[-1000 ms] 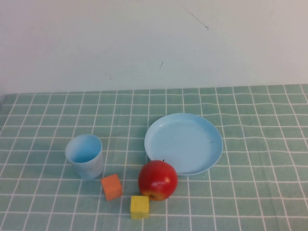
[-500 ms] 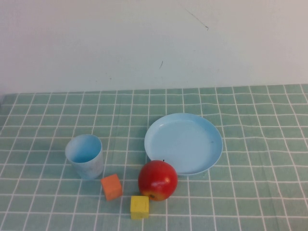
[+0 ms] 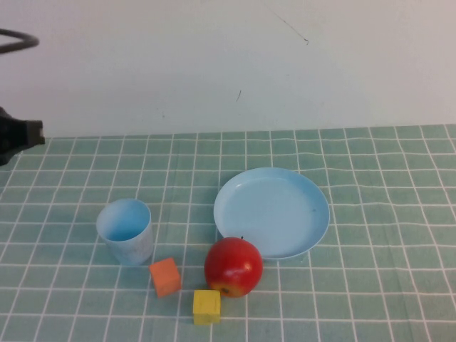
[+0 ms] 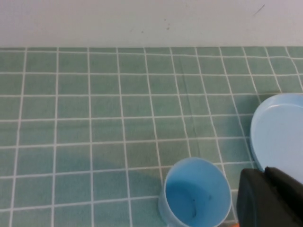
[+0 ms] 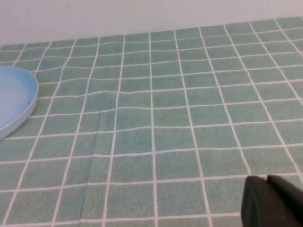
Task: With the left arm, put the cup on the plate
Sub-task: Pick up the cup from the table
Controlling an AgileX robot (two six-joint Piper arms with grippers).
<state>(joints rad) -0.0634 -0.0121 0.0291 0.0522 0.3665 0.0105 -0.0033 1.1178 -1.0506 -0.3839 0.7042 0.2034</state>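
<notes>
The light blue cup stands upright and empty on the green checked cloth, left of the light blue plate. The plate is empty. My left arm shows as a dark shape at the far left edge of the high view, well behind and left of the cup. In the left wrist view my left gripper is shut and empty above the cloth, with the cup and the plate's rim below it. My right gripper is shut and empty over bare cloth, with the plate's edge far off.
A red apple sits against the plate's near rim. An orange cube lies just in front of the cup and a yellow cube lies nearer still. A white wall closes the back.
My left arm has come into the high view at the far left edge. The cup, plate, apple and cubes have not moved.
</notes>
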